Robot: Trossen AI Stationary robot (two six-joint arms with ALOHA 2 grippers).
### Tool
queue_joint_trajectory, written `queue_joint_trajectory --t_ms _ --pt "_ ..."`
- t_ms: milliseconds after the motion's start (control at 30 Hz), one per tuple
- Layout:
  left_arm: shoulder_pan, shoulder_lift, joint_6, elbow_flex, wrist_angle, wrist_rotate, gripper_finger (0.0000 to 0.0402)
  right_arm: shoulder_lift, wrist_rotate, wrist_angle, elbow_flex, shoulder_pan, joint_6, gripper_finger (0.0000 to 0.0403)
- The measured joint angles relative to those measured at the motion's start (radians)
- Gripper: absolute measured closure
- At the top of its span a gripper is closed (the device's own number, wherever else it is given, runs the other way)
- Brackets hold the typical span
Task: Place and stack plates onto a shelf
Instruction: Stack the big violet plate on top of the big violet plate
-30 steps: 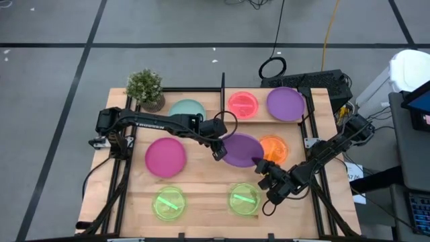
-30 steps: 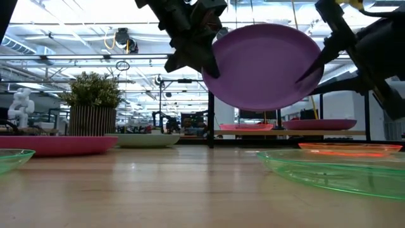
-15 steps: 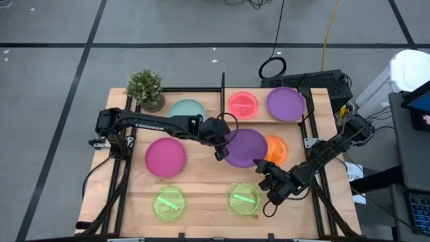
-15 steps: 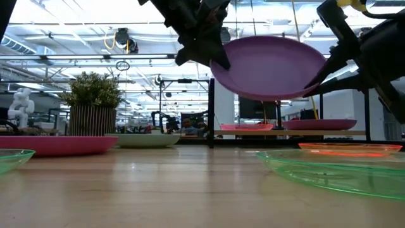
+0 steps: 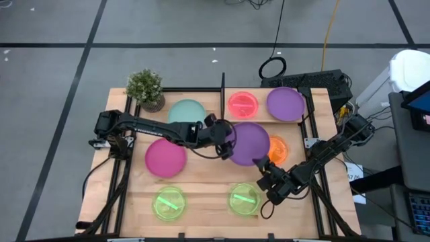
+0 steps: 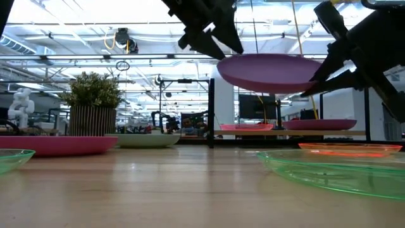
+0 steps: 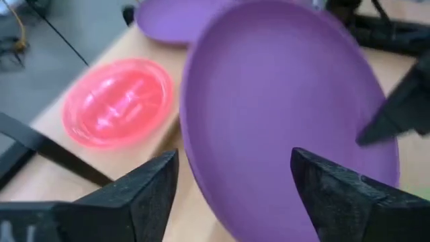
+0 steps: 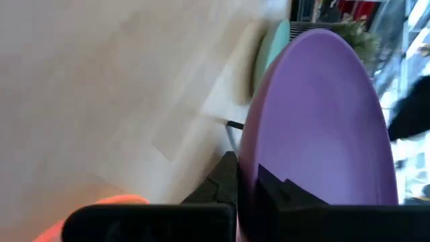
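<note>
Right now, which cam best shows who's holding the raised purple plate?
Right wrist view: right gripper is shut on the raised purple plate rim. Left wrist shows the left gripper open around it. Low view shows it airborne, level; high view only placement.

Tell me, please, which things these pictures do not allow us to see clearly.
- Orange plate: high view, partly covered by the lifted purple plate.
- Right gripper: left wrist view, blurred and partly out of frame.
- Shelf: low view, seen edge-on, so its surface is hidden.
- Pale teal plate: right wrist view, blurred.
</note>
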Motion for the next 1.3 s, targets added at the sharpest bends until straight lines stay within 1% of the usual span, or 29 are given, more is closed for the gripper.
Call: queue_joint_trajectory --t_ms 67,133,267,333,467,600,700,800,900,967,1033,1133,1233,1300 --pt "0.000 0.000 0.024 0.000 0.012 -0.037 0.0104 0.000 -0.010 0.013 0.000 0.006 0.044 0.0401" --pt "-0.001 0.000 0.060 0.000 0.018 -0.066 0.0104 -0.002 -0.043 0.023 0.000 0.011 0.083 0.0401" --pt "-0.012 -0.026 0.104 -0.001 0.017 -0.071 0.0103 -0.025 -0.109 0.032 0.000 0.014 0.209 0.0401" --pt "-0.021 -0.052 0.110 -0.001 -0.010 -0.071 0.0103 -0.047 -0.128 0.028 0.000 0.014 0.282 0.0401" --pt "-0.047 -0.108 0.112 -0.001 -0.082 -0.071 0.0103 -0.131 -0.134 0.000 0.000 0.007 0.392 0.0401" --pt "-0.079 -0.152 0.110 -0.001 -0.186 -0.075 0.0103 -0.257 -0.134 -0.081 0.000 -0.047 0.483 0.0401" --pt "-0.107 -0.151 0.100 -0.001 -0.239 -0.087 0.0103 -0.349 -0.161 -0.151 0.000 -0.119 0.508 0.0401" --pt "-0.139 -0.148 0.100 -0.006 -0.250 -0.097 0.0103 -0.426 -0.196 -0.164 0.000 -0.221 0.480 0.0400" --pt "-0.167 -0.148 0.099 -0.057 -0.239 -0.099 0.0103 -0.476 -0.243 -0.142 0.000 -0.346 0.422 0.0399" --pt "-0.183 -0.149 0.071 -0.102 -0.244 -0.097 0.0103 -0.503 -0.277 -0.123 0.000 -0.441 0.413 0.0399" --pt "-0.197 -0.152 0.039 -0.141 -0.237 -0.098 0.0103 -0.522 -0.361 -0.124 0.000 -0.536 0.409 0.0399" --pt "-0.216 -0.152 -0.005 -0.189 -0.235 -0.098 0.0103 -0.530 -0.459 -0.145 0.000 -0.667 0.406 0.0398" --pt "-0.234 -0.152 -0.037 -0.238 -0.164 -0.099 0.0103 -0.529 -0.499 -0.167 0.000 -0.768 0.394 0.0398" --pt "-0.244 -0.152 -0.049 -0.265 -0.126 -0.098 0.0103 -0.522 -0.499 -0.182 0.000 -0.817 0.388 0.0398"
